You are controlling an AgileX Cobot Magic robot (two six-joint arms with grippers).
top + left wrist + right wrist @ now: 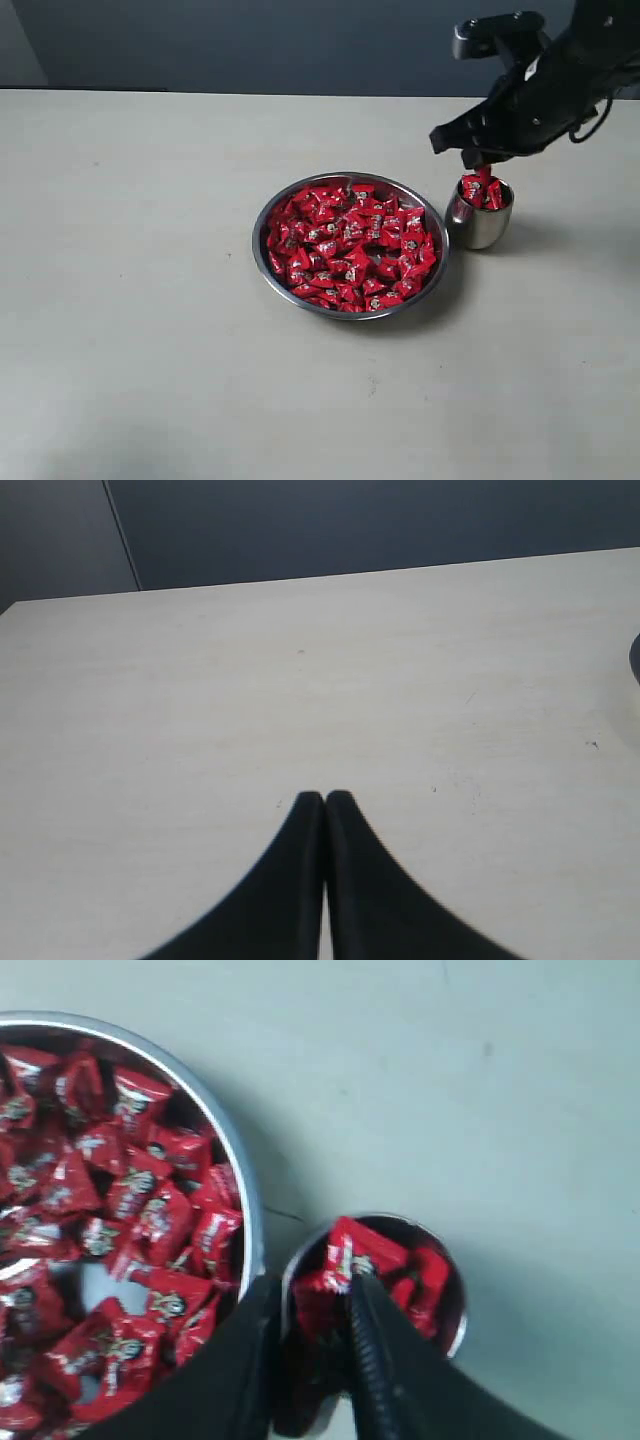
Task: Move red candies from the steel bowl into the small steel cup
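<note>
Exterior view takes in one pale tabletop point(150, 350) with a dark grey wall point(250, 45) behind its far edge. One steel bowl point(256, 240) sits about midway between the near and far edges, a little toward the right edge. One small steel cup point(480, 232) stands upright just beside the bowl, on the side facing the right edge and slightly nearer the far edge. I cannot tell whether the two rims touch.

The red candies point(350, 245) are too many to count. Several dozen fill the bowl in a loose heap, with bare steel showing round the rim and in gaps between the candies. A smaller cluster, about four that I can make out, is piled to the cup's mouth, and one candy pokes up above the rim.

I see one arm from here. The right gripper point(480, 165) hangs straight over the cup with its black fingertips down at the mouth. In the right wrist view its jaws stand a little apart with red wrappers in the gap. They pinch a candy.

The left gripper point(325, 800) appears only in the left wrist view. Its two dark fingers are pressed together with nothing between them, over bare table well apart from the bowl. The surface is matt and off-white, with a few faint scuffs and specks.
</note>
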